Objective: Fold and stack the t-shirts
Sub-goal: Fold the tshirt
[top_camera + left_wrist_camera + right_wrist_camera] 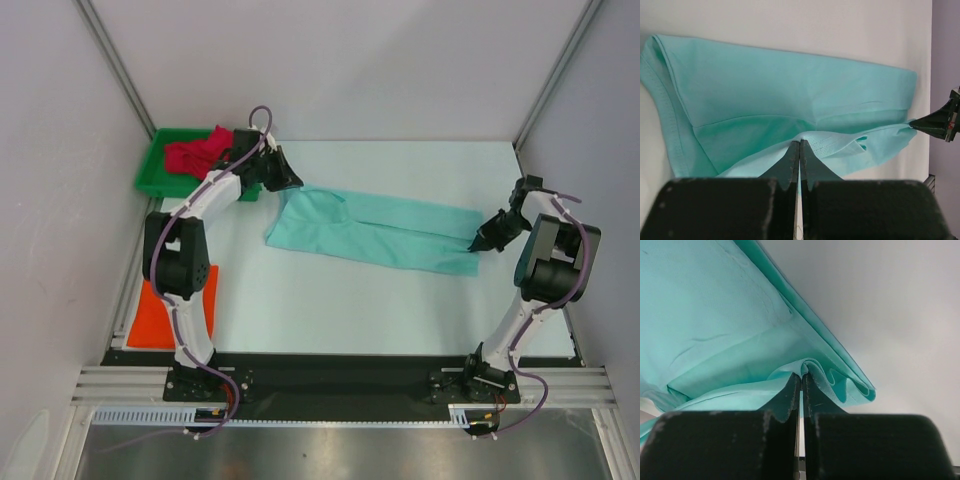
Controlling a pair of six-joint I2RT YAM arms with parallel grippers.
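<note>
A mint green t-shirt (pixel 375 232) lies stretched across the middle of the table, folded lengthwise into a long band. My left gripper (pixel 293 184) is shut on its far left edge, the cloth (pixel 765 100) pinched at the fingertips in the left wrist view. At the band's right end my right gripper (pixel 477 244) is shut on a bunched fold of the same shirt (pixel 715 315). The crimson red t-shirt (pixel 197 152) is heaped in a green tray at the back left. The bright orange t-shirt (pixel 157 312) lies flat by the left arm's base.
The green plastic tray (pixel 153 172) stands at the table's back left corner, right behind my left arm. Metal frame posts and pale walls close in the table on both sides. The right gripper's tip (pixel 935 122) shows in the left wrist view.
</note>
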